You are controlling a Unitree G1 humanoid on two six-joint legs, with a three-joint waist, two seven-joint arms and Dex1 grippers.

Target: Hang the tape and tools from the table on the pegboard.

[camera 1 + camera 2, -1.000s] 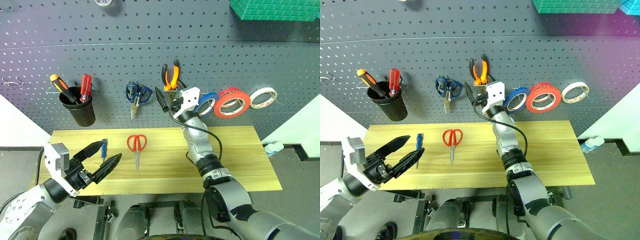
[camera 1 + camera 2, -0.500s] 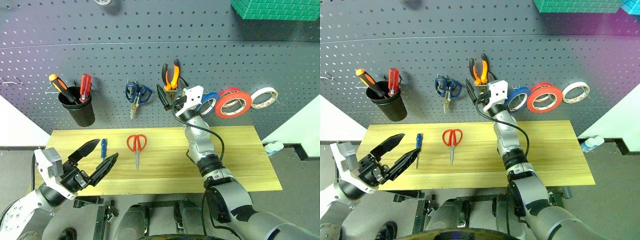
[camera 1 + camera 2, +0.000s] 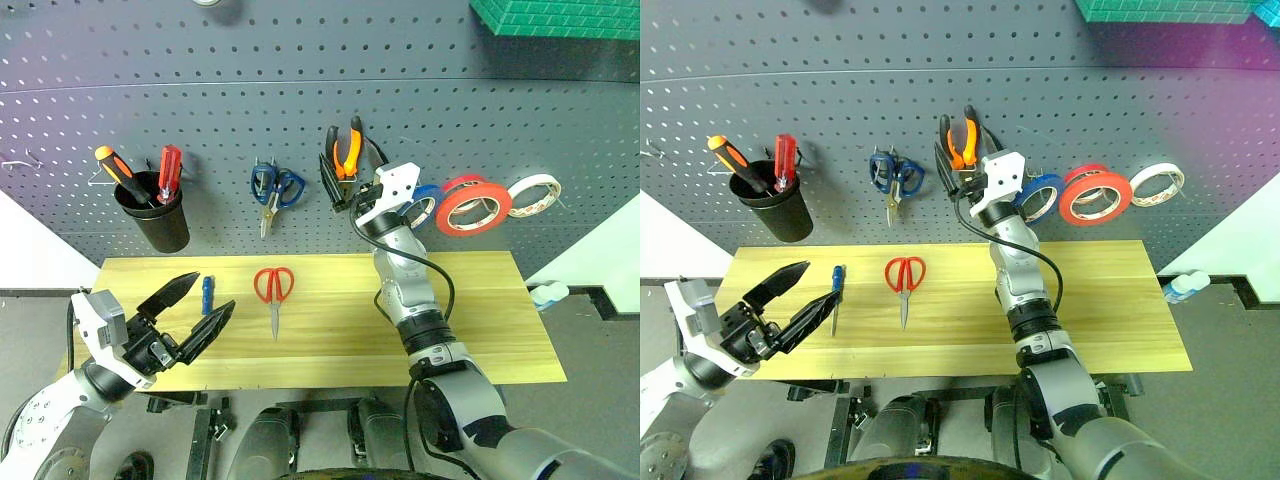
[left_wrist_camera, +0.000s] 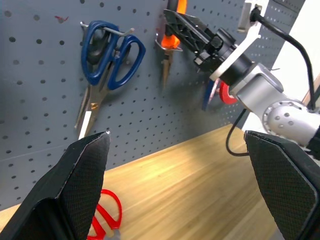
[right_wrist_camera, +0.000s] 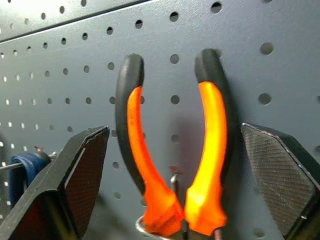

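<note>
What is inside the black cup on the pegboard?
Inside the black cup stand an orange-handled screwdriver and a red-handled screwdriver, handles up. The cup covers their shafts and tips.

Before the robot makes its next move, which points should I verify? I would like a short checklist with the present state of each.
1. Pliers hang on the pegboard: ok.
2. Right gripper open, fingers apart either side of the pliers, not gripping: ok.
3. Red tape on its hook: ok.
4. Red-handled scissors hung: not ok, lying on the table.
5. Blue-handled screwdriver hung: not ok, lying on the table.
6. Left gripper open and holding nothing, near the screwdriver: ok.
</note>
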